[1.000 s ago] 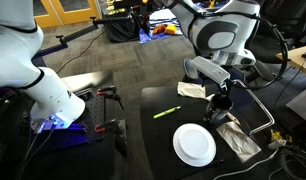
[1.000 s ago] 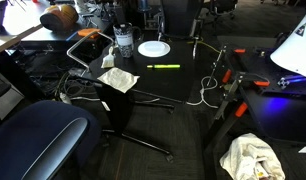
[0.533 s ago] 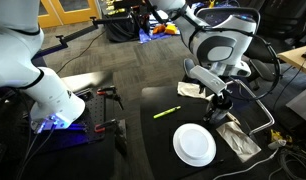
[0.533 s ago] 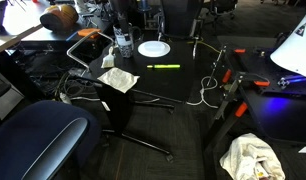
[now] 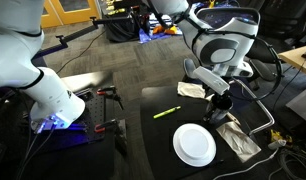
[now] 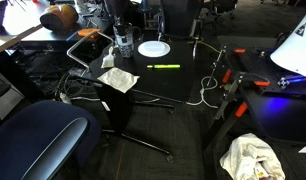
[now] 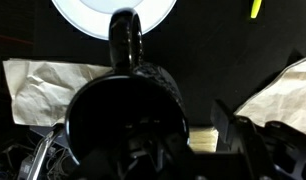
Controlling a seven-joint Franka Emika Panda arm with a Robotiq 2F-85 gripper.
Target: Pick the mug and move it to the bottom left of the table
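The black mug [image 7: 123, 110] fills the wrist view, seen from above, its handle pointing toward the white plate [image 7: 113, 15]. My gripper [image 7: 143, 130] stands down around its wall. The right finger [image 7: 225, 122] shows beside the mug's wall with a thin gap between them; the other finger is inside the mug. In the first exterior view the gripper [image 5: 221, 97] [image 6: 122, 38] hangs low over the far part of the black table [image 5: 163, 135] [image 6: 178, 85], next to the plate [image 5: 194, 145] [image 6: 153, 48], and partly hides the mug.
A yellow-green marker [image 5: 166, 113] [image 6: 163, 67] lies on the table. Crumpled papers [image 5: 191, 90] [image 5: 236, 138] [image 6: 118, 78] lie around the mug. A white cable [image 6: 206, 90] hangs at a table edge. A mesh chair [image 6: 43, 140] stands close by.
The arm has shifted slightly and settled lower over the mug. The plate, marker and papers have not moved.
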